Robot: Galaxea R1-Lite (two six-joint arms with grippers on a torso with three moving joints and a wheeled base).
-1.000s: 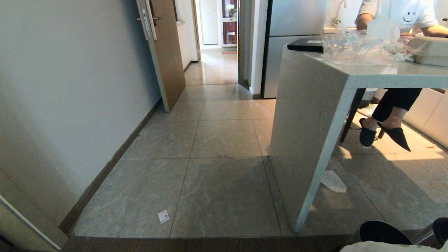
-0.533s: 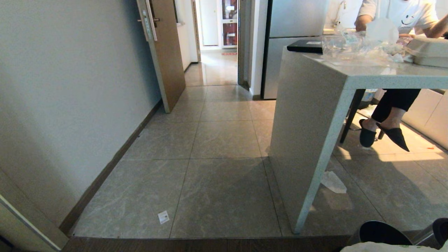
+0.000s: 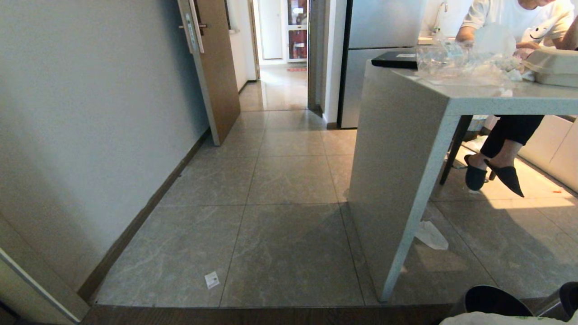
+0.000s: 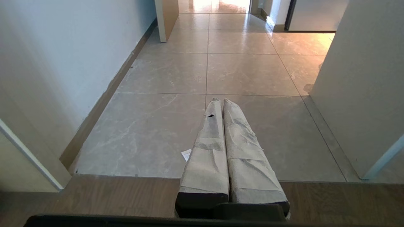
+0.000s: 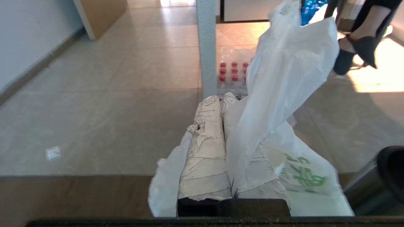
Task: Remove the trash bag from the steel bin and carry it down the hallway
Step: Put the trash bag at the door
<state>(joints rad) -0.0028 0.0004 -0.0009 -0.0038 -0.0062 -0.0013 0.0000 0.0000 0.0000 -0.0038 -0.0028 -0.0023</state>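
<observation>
Ahead of both grippers, grey floor tiles [image 3: 289,253] run past a grey tabletop [image 3: 496,97] toward the open door and the glossy hallway [image 3: 280,90]. Beside the right gripper [image 5: 225,98] stands the steel bin [image 3: 490,300]. Its jaws are pressed together on the leaf-printed trash bag [image 5: 284,82], draped over them. The left gripper [image 4: 220,101] has its jaws together, empty. Lifting looks finished; carrying forward likely comes next, skirting the tabletop.

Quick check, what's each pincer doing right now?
Left pincer: closed, holding nothing, above the floor tiles.
Right pincer: closed on the trash bag, which drapes over it.
</observation>
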